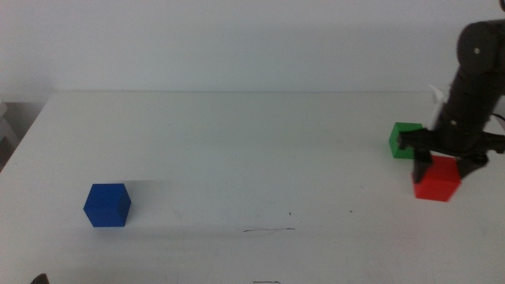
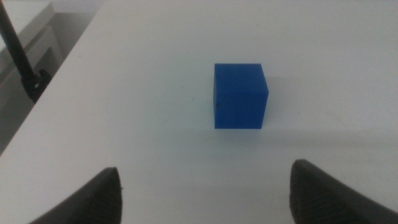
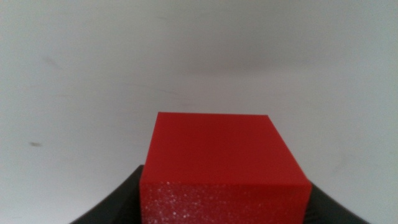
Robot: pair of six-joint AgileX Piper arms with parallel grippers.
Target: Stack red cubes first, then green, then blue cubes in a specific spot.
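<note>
Most of the tabletop (image 1: 237, 142) lies bare between the blue cube (image 1: 106, 205) at 8 o'clock and the right gripper (image 1: 447, 163) at 3 o'clock. That gripper straddles the red cube (image 1: 436, 181); the green cube (image 1: 405, 140) sits just beside it, crowding that side. The pen stroke (image 1: 268, 229) at 6 o'clock stands unobstructed.

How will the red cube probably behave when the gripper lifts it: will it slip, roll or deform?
The red cube has flat faces and square edges, so it should sit steady and not roll. Its matte, slightly grainy front face suggests decent grip for the right gripper, whose jaws flank it. It looks like light foam, so it may dent a little if squeezed, but that is uncertain.
</note>
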